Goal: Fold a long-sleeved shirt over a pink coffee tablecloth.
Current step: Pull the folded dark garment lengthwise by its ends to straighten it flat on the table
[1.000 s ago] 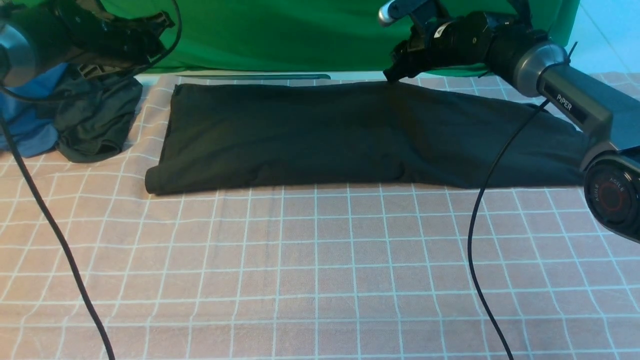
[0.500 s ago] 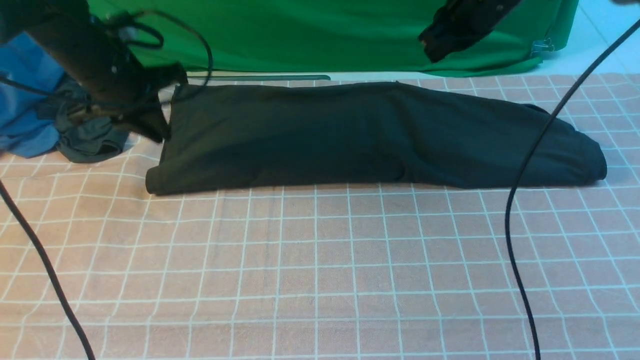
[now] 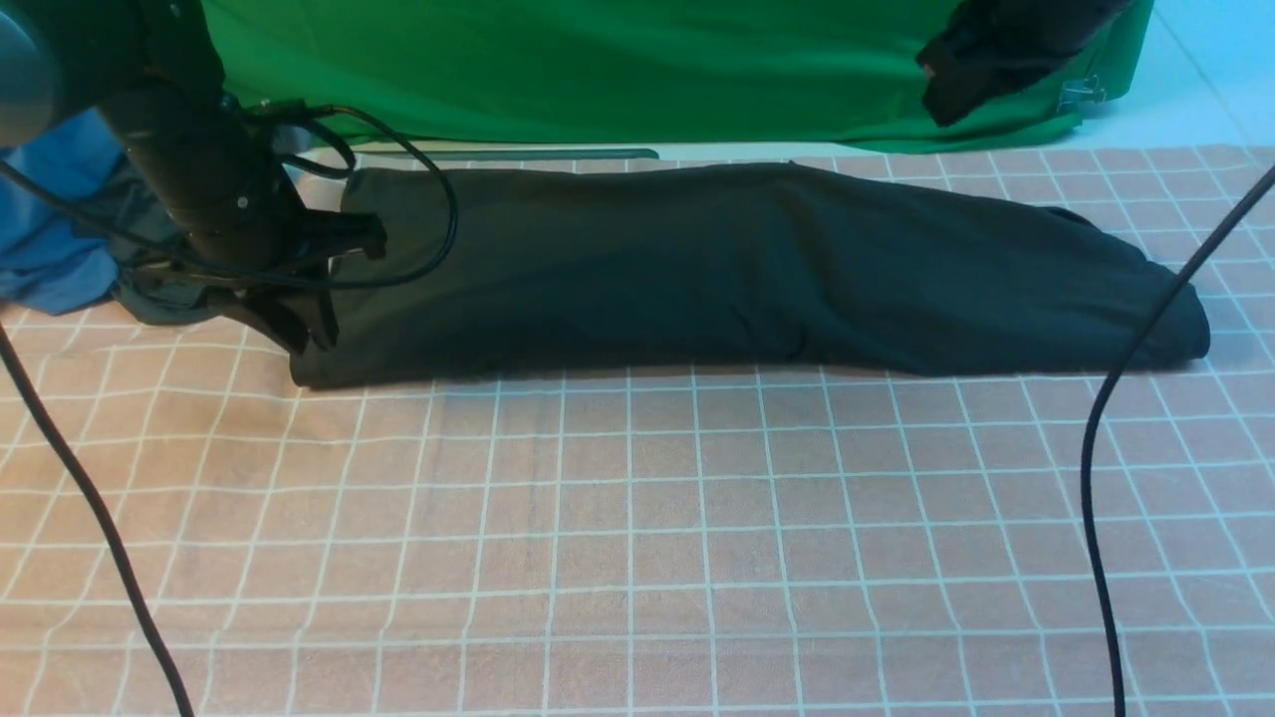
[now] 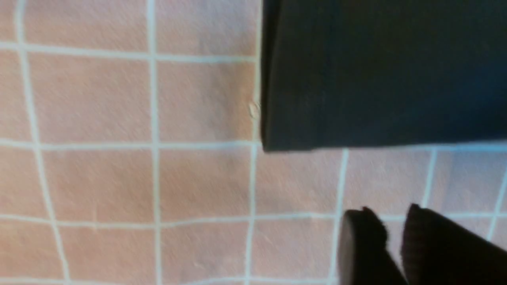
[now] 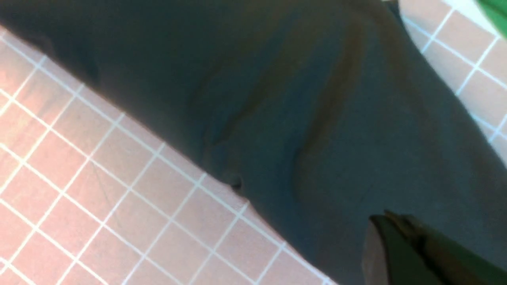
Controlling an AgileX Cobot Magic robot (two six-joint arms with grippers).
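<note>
Across the whole table lies the pink coffee tablecloth (image 3: 637,518), white grid and all, spread flat so the folding has a clean bed to happen on. Behind it hangs a green fabric (image 3: 598,70), a backdrop I guess.

Next biggest is the long-sleeved shirt (image 3: 737,269). It's a long black band running left to right along the far part of the cloth, with the right end rounded over and the left end squared off. No print or label showing, so I reckon the sleeves and sides are already turned in and what's left is bringing the ends together.

Off at the far left sits a blue cloth (image 3: 50,259) with a smaller dark garment (image 3: 149,297) heaped against it, out of the way of the work.

Now the arms. The left gripper (image 4: 396,233) is down low over bare tablecloth, just beside the shirt's near left corner. Its jaws are a little apart with nothing between them, and it looks to me like it's lining up to pinch that corner.

The right gripper (image 5: 390,233) hangs high above the shirt's right half, jaws clenched together and empty. My guess is it has to drop and open first. That layered edge looks thick, so it'd be easy to snag only the top layer.
</note>
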